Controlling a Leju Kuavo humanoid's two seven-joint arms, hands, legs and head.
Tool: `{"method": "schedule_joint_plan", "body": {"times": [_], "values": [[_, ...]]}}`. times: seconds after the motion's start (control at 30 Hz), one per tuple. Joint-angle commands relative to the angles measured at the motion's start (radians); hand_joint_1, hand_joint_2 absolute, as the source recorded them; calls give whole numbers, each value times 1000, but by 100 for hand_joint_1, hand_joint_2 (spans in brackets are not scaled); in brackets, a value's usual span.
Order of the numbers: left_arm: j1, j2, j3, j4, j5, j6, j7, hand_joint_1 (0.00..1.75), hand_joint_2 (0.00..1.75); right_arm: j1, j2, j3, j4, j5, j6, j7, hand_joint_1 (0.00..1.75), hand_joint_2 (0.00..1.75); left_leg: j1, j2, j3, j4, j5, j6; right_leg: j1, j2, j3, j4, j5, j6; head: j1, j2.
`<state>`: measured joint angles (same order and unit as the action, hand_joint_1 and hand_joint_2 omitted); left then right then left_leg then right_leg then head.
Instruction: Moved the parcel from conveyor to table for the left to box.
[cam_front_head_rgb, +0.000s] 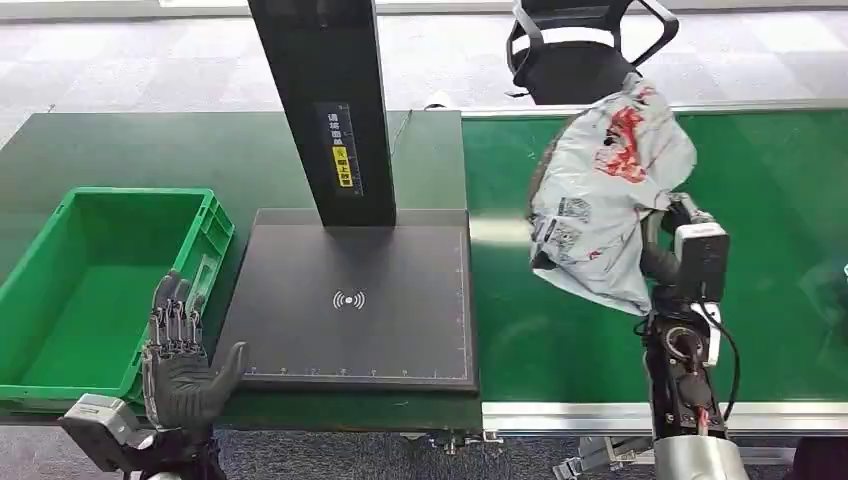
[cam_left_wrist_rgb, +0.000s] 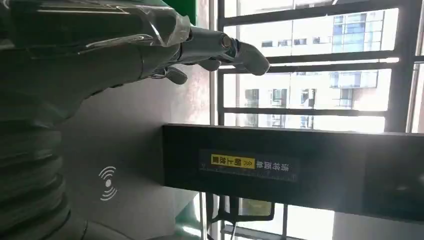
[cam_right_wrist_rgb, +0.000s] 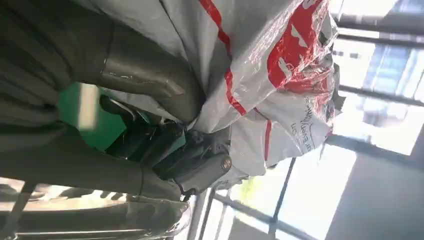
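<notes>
- Green table surface on your left, butting against the green conveyor belt with its silver rail along the near edge; grey tiled floor and a black office chair beyond the far edge.
- Parcel: grey-white crinkled plastic mailer bag with red print, soft, slack and glossy. Your right hand clasps it, thumb and fingers pressed into the film, and it appears raised over the belt near the belt's left end.
- Black flat square scanner pad with a white wireless mark, matte and rigid, under a black upright post bearing a yellow label; sits at the table's right edge.
- Green moulded plastic crate, open-topped, ribbed walls, at the table's near left corner.
- Your left hand: dark, fingers spread and holding nothing, at the table's near edge between crate and pad.
- Progress, as judged: pick-up done; carry across to the table, release, and left-hand boxing all remain.
</notes>
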<state>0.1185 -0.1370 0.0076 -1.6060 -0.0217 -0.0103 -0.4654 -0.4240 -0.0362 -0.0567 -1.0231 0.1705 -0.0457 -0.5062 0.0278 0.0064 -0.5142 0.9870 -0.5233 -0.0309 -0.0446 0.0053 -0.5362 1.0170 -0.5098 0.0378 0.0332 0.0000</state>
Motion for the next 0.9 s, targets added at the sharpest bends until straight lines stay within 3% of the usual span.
{"method": "schedule_joint_plan", "body": {"times": [0.03,0.2,0.27,0.43,0.53,0.77,0.9], "values": [[-22,8,-5,61,-1,-5,0,0,175,-39,50,199,60,-8,25,21,175,175,0,2,0,-1,1,2,1,2,-2,-1,2,-3,0,0],[-22,7,-5,61,-1,-5,0,0,175,-39,40,205,55,-19,25,21,175,175,0,1,-3,-1,1,2,1,0,-3,-2,2,-4,0,0],[-24,8,-6,61,-1,-7,1,0,175,-55,46,272,93,-15,118,65,175,175,-1,0,-2,0,1,1,0,0,-3,0,1,-2,0,0],[-33,6,-2,60,-2,-17,11,0,175,-158,94,423,330,-14,171,148,175,175,0,7,-2,-1,1,1,1,6,-5,0,3,-4,0,0],[-26,6,-5,59,-3,-19,14,0,175,-188,99,455,407,3,161,174,175,175,0,3,-2,-1,1,2,1,3,-4,-1,2,-4,0,0],[-84,11,-30,111,-2,-29,27,0,175,-229,142,500,577,-67,285,237,175,175,0,0,-3,0,2,1,0,0,-3,0,1,-3,0,0],[-104,11,-27,117,1,-19,41,0,175,-256,196,543,609,-40,227,264,175,175,0,1,-4,-1,3,1,1,1,-5,0,3,-5,0,0]]}}
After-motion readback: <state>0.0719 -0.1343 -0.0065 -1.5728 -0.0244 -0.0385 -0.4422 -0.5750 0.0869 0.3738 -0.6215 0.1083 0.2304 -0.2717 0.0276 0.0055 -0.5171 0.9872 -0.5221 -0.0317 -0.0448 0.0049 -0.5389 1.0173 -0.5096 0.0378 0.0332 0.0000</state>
